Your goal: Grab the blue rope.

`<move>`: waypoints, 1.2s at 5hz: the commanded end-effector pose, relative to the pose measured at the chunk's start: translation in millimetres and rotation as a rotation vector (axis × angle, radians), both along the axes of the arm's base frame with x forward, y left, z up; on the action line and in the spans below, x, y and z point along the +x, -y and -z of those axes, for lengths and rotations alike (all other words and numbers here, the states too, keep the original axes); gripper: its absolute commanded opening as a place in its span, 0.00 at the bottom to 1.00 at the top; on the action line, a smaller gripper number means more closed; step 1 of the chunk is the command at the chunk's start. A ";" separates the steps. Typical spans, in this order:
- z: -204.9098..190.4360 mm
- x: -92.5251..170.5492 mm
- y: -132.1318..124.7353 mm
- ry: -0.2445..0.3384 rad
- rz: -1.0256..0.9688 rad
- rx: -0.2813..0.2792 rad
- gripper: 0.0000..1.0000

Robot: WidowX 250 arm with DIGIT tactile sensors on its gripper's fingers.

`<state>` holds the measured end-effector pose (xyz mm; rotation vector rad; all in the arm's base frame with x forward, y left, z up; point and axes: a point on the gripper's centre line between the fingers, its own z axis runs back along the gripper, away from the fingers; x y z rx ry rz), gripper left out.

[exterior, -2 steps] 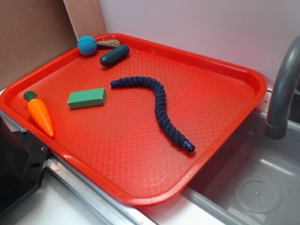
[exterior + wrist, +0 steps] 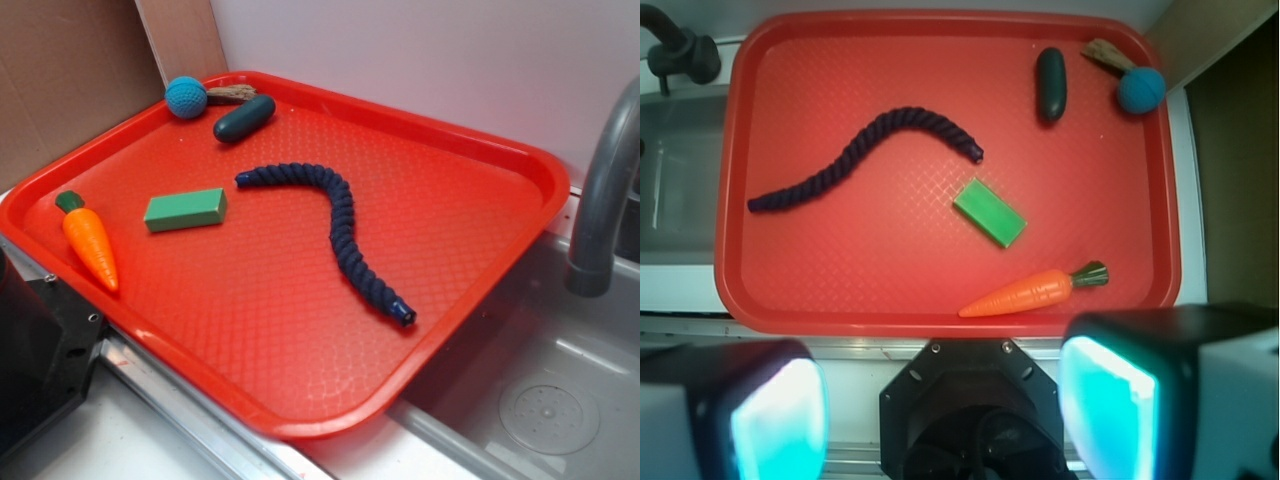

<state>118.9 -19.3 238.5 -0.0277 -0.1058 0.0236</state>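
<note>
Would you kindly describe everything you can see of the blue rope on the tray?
The blue rope is a thick, dark navy braided cord, seemingly soft fibre, with tightly bound ends. It lies flat and loose in a shallow S-curve near the middle of the red tray, touching only the tray's textured floor. One end points toward the green block without reaching it; the other nears the sink-side rim. Nothing grips it.

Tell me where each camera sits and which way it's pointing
Exterior: beside the red tray, looking down at an angle across it toward the wall; a dark part at lower left may be the robot's base.
Wrist: on the arm, high above the tray, looking almost straight down; the tool shows at the bottom, fingers spread apart, holding nothing.
Shared: blue rope, carrot, green block, faucet.
</note>
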 end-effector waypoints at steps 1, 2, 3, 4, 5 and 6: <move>93.6 54.0 48.3 -0.229 -0.261 0.029 1.00; 134.8 76.4 80.9 -0.199 -0.369 -0.021 1.00; 157.7 86.0 99.7 -0.170 -0.341 -0.021 1.00; 174.0 98.3 108.6 -0.186 -0.337 -0.014 1.00; 195.3 108.8 110.0 -0.207 -0.349 0.003 1.00; 204.7 99.9 100.0 -0.232 -0.382 -0.013 1.00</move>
